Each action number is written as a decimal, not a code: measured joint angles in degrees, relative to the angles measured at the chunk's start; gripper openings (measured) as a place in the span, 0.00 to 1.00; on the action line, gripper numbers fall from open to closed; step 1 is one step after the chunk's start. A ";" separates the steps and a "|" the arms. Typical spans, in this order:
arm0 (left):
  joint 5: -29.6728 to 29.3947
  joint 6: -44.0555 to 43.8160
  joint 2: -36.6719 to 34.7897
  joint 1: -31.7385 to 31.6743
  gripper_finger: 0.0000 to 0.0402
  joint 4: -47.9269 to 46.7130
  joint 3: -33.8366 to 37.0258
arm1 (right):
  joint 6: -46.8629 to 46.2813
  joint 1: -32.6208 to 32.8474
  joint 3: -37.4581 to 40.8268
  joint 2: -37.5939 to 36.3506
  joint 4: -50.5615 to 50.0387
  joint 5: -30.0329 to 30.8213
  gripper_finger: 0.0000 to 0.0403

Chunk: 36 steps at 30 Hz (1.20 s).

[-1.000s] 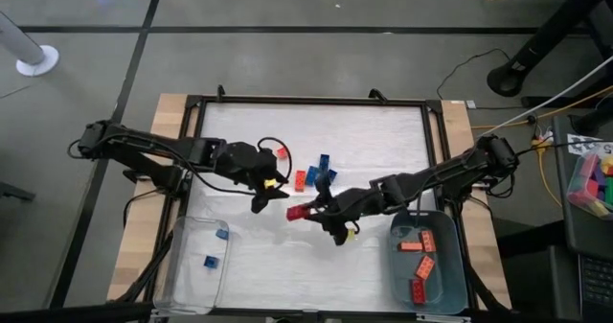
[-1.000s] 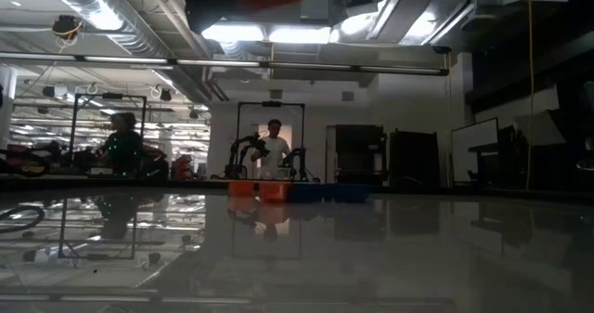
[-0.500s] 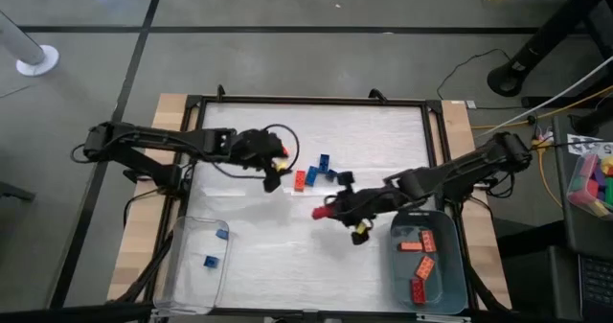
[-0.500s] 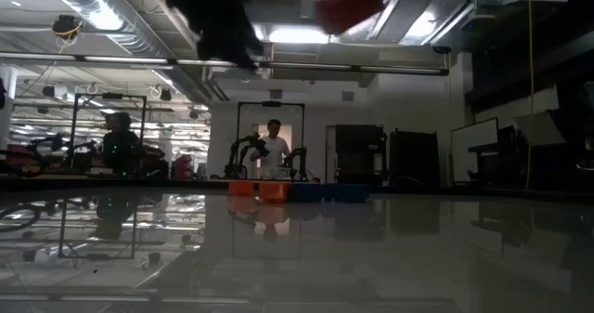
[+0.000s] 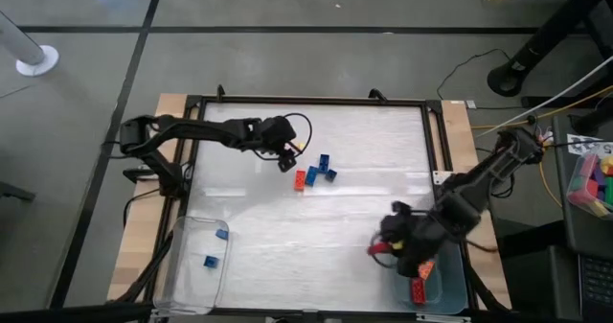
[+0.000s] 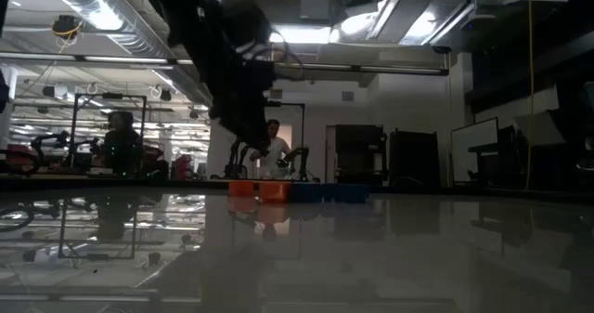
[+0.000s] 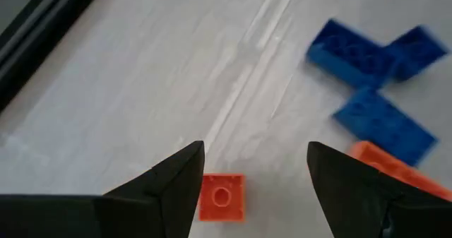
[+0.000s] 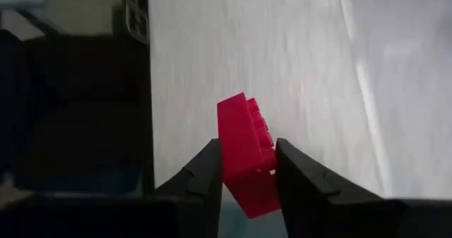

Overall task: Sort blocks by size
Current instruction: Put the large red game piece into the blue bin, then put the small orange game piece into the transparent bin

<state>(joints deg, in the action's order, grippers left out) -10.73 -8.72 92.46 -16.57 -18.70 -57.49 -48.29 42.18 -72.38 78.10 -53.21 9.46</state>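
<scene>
Red brick [image 8: 246, 150] pinched in right gripper [image 8: 247, 169], left gripper [image 7: 251, 169] agape

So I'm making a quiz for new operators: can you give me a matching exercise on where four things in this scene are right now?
Things:
1. small square orange brick
2. long red brick
3. two small blue bricks
4. long orange bricks

Places:
A. in the clear tray at the near left
B. in the blue bin at the near right
C. on the table between the open left gripper's fingers
D. clamped in the right gripper

Pairs: 1-C, 2-D, 3-A, 4-B
</scene>
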 joint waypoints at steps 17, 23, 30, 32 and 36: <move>0.03 -0.47 3.05 -1.97 0.59 0.13 0.00 | -33.23 14.74 0.02 0.47 -13.36 -0.04 0.30; 0.03 -0.62 3.74 -1.97 0.59 -1.32 -0.01 | -36.97 14.83 0.02 1.72 -13.75 -2.15 0.40; 0.03 -1.39 6.26 -1.97 0.59 -1.55 0.00 | -36.98 14.81 0.02 4.07 -14.80 -3.09 0.51; 0.03 -1.39 7.36 -1.97 0.59 -1.64 0.00 | -36.98 14.81 0.02 4.33 -14.38 -3.08 0.53; 0.02 -1.37 9.60 -1.97 0.59 -1.71 0.00 | -36.96 14.81 0.02 4.35 -14.25 -3.07 0.54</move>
<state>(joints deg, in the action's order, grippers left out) -10.71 -10.10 102.06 -18.55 -20.40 -57.49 -85.25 56.99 -72.36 82.46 -67.46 6.39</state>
